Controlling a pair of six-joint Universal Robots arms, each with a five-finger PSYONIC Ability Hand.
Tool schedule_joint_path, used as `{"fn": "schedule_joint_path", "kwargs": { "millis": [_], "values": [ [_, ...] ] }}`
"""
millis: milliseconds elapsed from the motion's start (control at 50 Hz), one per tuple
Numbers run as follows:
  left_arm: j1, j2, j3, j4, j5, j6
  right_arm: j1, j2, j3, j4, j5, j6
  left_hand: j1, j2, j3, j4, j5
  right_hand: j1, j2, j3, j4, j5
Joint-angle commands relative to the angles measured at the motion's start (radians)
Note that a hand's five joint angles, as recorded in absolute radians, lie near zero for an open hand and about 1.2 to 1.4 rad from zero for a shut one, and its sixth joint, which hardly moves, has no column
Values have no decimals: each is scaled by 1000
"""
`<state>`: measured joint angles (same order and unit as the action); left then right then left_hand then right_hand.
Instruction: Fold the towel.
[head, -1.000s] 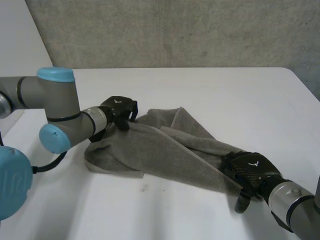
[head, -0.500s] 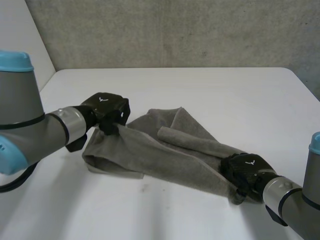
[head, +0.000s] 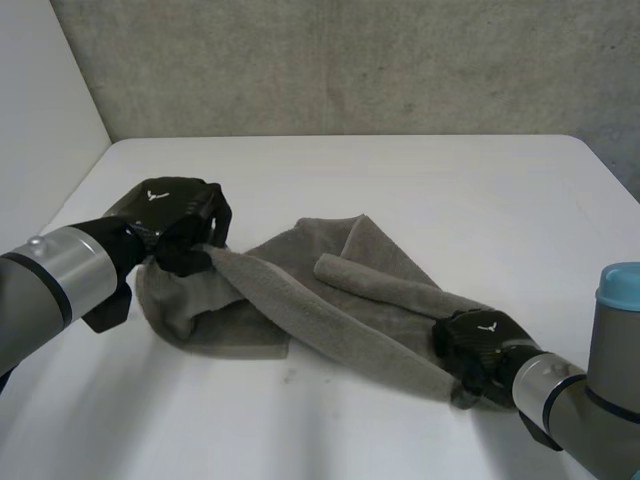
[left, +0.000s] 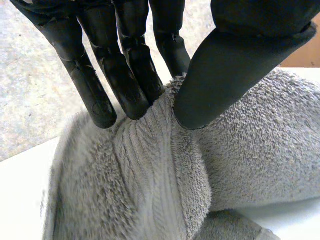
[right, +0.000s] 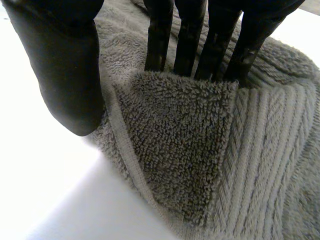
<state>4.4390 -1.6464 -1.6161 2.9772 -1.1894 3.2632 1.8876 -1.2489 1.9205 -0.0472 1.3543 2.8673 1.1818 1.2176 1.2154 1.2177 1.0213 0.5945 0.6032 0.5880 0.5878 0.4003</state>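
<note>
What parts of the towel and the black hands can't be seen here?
- Right hand fingertips: right wrist view, behind the towel's turned-up corner.
- Towel under the left hand: head view, covered by that hand.
- Towel's other corners: head view, buried in its folds.
- Table near edge: head view, cut off by the frame.

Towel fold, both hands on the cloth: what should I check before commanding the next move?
1. Left hand grip: fingers and thumb pinch a ridge of the towel - ok.
2. Right hand grip: towel corner held between fingers and thumb - ok.
3. Left hand on a corner: cloth bunched there - cannot tell.
4. Towel spread flat between the hands: rolled and creased - not ok.
5. Towel partly on the table, part lifted by the left hand - ok.
</note>
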Motion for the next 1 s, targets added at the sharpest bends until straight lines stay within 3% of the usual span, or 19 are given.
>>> {"fn": "schedule_joint_path", "kwargs": {
  "millis": [20,40,80,320,420,460,480,520,540,560,580,620,660,720,800,900,1000],
  "values": [
    [19,0,12,3,1,-8,25,8,-15,-3,3,-3,214,179,181,179,200,445,437,452,452,465],
    [23,-1,15,14,1,-8,24,6,-32,1,5,-3,214,179,181,179,200,747,738,753,754,767],
    [25,-7,18,31,1,-8,24,-3,-50,6,5,-5,214,179,181,179,200,801,793,808,808,821],
    [29,-141,142,178,-16,-5,24,-78,-356,150,16,-68,214,179,181,179,200,802,793,808,808,821],
    [26,-265,321,193,-21,-4,36,25,-630,274,19,-140,214,179,181,179,200,802,793,808,808,821],
    [23,-375,514,200,-67,-4,47,158,-899,338,28,-180,214,179,181,179,200,802,793,808,808,821],
    [23,-375,515,200,-67,-4,47,158,-900,339,28,-180,214,179,181,179,200,802,793,808,808,821],
    [19,-491,759,203,-145,-10,51,309,-1247,346,63,-200,214,179,181,179,200,802,793,808,808,821],
    [19,-492,760,203,-145,-10,51,310,-1249,346,63,-200,214,179,181,179,200,802,793,808,808,821],
    [13,-542,894,207,-180,-11,53,386,-1437,336,92,-201,214,179,181,179,200,802,793,808,808,821],
    [7,-584,1018,218,-208,-14,53,387,-1439,336,92,-201,214,179,181,179,200,802,793,808,808,821],
    [-4,-616,1120,227,-229,-20,61,529,-1787,282,118,-181,214,179,181,179,200,802,793,808,808,821],
    [-16,-630,1186,232,-242,-37,59,557,-1843,247,123,-149,214,179,181,179,200,802,793,808,808,821],
    [-21,-624,1200,230,-246,-106,70,537,-1804,202,118,-94,214,179,181,179,200,802,793,808,808,821],
    [-23,-596,1139,217,-240,-186,82,488,-1678,265,105,-105,214,179,181,179,200,802,793,808,808,821],
    [-21,-495,784,233,-231,-215,88,441,-1418,348,40,-173,214,179,181,179,200,802,793,808,808,821],
    [-21,-452,561,304,-230,-208,91,421,-1263,368,43,-226,214,179,181,179,200,802,793,808,808,821]
  ]
}}
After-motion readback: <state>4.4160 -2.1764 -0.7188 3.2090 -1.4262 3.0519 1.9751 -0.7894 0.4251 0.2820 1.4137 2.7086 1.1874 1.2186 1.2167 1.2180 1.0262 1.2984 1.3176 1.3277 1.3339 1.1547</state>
